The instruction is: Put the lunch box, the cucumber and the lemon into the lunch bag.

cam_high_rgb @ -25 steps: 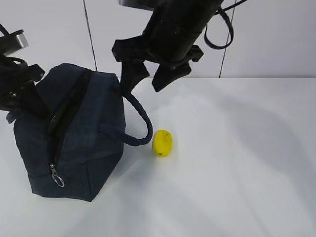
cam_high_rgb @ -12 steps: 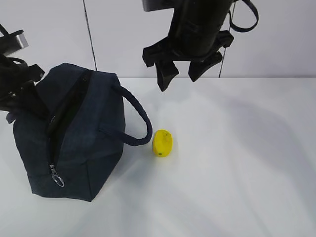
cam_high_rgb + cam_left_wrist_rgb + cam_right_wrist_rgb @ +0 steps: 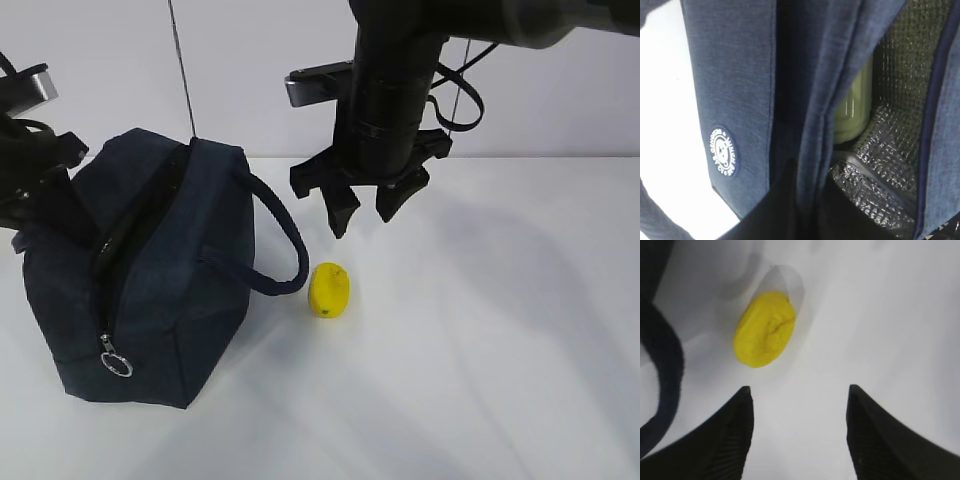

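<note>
Right gripper (image 3: 362,212) jaws apart, holding nothing, above and just behind the lemon (image 3: 329,289). Lemon lies on the table (image 3: 480,330) just right of the lunch bag (image 3: 140,270), near its loop handle (image 3: 285,245). Next step looks like the lemon pick: centre the jaws over it, come straight down, avoid the handle. Left gripper (image 3: 45,200) is pinched shut on the bag's far edge, keeping the mouth open. Lunch box (image 3: 855,107) inside; cucumber not visible.

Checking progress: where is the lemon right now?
The lemon lies on the white table, just right of the lunch bag handle, below the open right claw.
</note>
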Motion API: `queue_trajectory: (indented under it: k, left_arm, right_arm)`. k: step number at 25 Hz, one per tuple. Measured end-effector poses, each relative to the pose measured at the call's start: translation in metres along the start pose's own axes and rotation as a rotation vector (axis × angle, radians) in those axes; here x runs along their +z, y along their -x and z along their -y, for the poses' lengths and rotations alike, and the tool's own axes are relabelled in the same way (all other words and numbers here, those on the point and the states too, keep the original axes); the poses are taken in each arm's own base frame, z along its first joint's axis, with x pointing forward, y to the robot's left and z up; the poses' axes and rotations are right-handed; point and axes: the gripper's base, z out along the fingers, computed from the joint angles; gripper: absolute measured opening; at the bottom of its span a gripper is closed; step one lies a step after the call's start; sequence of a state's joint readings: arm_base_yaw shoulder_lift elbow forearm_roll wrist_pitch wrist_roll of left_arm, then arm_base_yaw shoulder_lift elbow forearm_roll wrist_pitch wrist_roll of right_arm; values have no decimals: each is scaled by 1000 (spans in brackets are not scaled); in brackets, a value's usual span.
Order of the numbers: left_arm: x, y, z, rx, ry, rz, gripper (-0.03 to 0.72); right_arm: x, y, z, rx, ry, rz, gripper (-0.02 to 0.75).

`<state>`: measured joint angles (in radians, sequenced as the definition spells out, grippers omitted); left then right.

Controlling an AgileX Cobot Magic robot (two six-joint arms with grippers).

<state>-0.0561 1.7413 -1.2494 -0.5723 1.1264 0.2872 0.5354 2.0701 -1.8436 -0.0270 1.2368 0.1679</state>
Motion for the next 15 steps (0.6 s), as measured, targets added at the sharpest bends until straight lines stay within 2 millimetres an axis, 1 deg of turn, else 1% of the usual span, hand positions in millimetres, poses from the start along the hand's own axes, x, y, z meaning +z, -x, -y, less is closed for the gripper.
queue_trajectory:
  k: [4,7,9,15]
  left_arm:
    - [0,-1,0,1,-2,-6,8]
    - [-1,-1,-1,-11,-2,-6,8]
    - [-3,0,-4,-44,-1,0,8]
    - [-14,0,-27,-138,20,25,8]
  right_arm:
    - [17,3,14,33,-12,-33,426]
    - [30,4,19,48,-8,-62,412]
    - [37,5,19,52,5,-79,405]
    - [60,4,11,81,76,-133,394]
